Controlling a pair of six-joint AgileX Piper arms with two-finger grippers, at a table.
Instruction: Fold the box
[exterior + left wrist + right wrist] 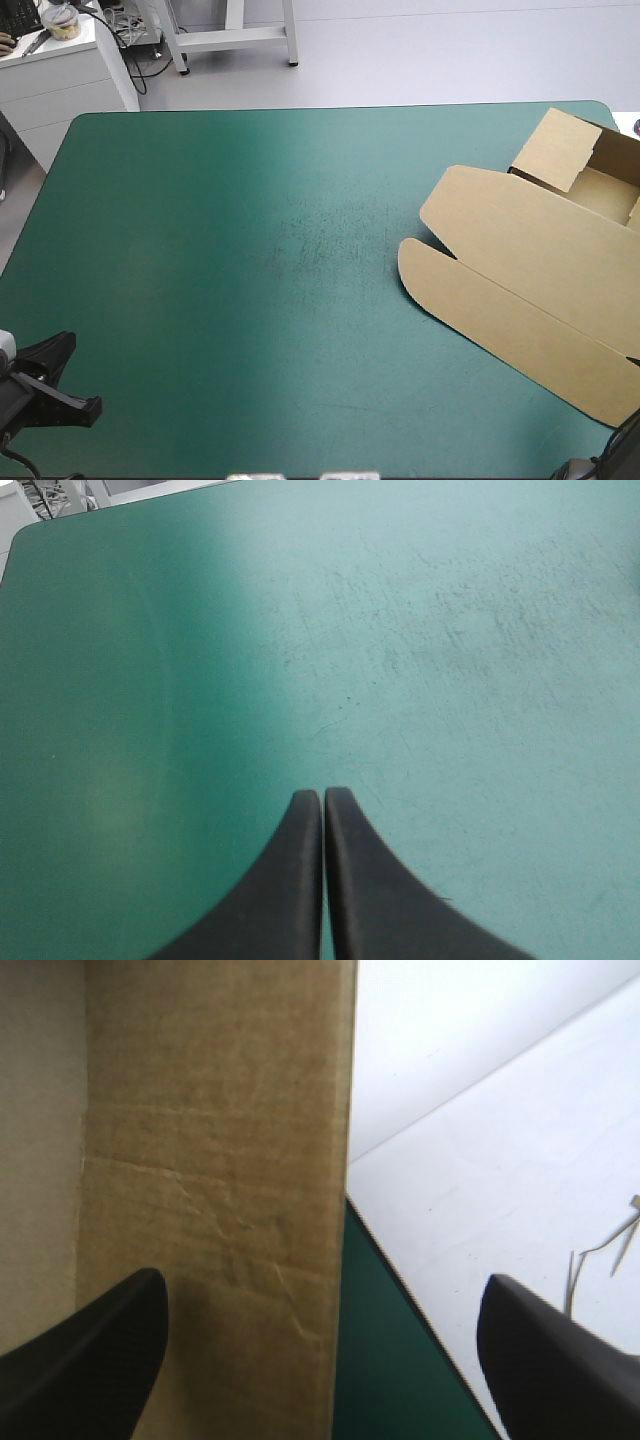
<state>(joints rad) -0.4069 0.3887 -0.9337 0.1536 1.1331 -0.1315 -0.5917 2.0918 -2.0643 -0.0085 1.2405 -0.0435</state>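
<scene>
The brown box (545, 265) lies at the table's right side as an open tray with raised walls at the far right and its long lid flat toward the near edge. My left gripper (60, 385) sits at the near left corner, far from the box; in the left wrist view its black fingers (322, 805) are shut with only teal-green cover ahead. My right gripper (320, 1290) is open, hanging over the box's board (220, 1160) near the table's right edge. In the high view only a dark bit of the right arm (625, 450) shows.
The teal-green cover (250, 260) stretches bare from the left gripper to the box. Beyond the far left corner stands a white cabinet (60, 75). In the right wrist view pale floor (500, 1140) shows past the table's edge.
</scene>
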